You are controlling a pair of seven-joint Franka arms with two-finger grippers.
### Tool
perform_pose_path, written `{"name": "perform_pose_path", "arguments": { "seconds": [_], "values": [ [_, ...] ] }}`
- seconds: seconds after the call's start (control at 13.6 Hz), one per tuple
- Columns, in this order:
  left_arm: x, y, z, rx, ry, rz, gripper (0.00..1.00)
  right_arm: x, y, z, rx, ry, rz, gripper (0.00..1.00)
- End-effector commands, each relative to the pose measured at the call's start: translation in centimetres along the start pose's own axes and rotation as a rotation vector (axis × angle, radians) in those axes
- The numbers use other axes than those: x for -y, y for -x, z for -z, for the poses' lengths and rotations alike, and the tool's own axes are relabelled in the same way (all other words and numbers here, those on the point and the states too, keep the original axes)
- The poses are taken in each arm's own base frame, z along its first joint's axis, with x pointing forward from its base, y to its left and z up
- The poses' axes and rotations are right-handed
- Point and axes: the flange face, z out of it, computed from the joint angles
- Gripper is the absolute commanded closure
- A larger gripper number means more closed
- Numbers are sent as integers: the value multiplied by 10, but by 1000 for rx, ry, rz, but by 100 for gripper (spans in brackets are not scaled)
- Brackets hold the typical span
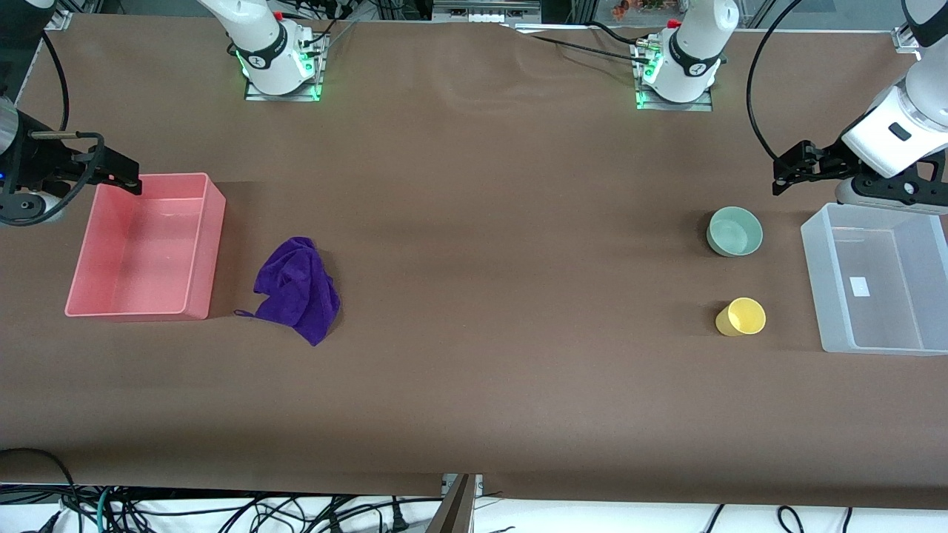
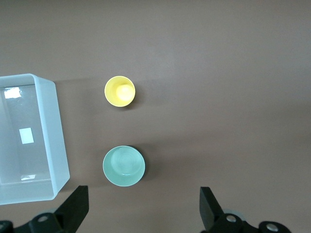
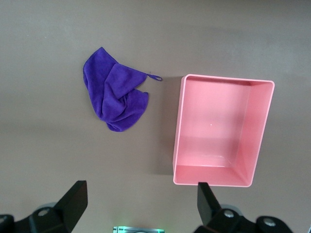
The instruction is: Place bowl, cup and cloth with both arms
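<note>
Tipping is the risk for the cup, nearest the camera beside the clear bin, then the bowl, if the left gripper, jaws apart above, descends off-centre; the right gripper, also spread, waits over the pink bin.

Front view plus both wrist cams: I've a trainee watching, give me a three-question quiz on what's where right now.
1. True or false: the cup lies nearer the front camera than the bowl.
2. The cloth lies beside which bin? A) pink bin B) clear bin
3. Fill in: the left gripper and right gripper are both ____.

Key: 1 true; 2 A; 3 open, holding nothing.
</note>
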Motion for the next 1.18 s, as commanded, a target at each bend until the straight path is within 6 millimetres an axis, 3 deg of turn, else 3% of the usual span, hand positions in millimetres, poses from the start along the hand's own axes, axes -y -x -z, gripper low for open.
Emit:
{"name": "perform_pose_path", "arguments": {
  "seconds": [0.0, 1.1],
  "values": [
    [-1, 3, 3, 10, 24, 11, 0, -1, 2, 4, -7, 11, 5, 0],
    [-2, 6, 2, 33, 21, 6, 0, -9, 1, 2, -5, 12, 2, 0]
  ]
}}
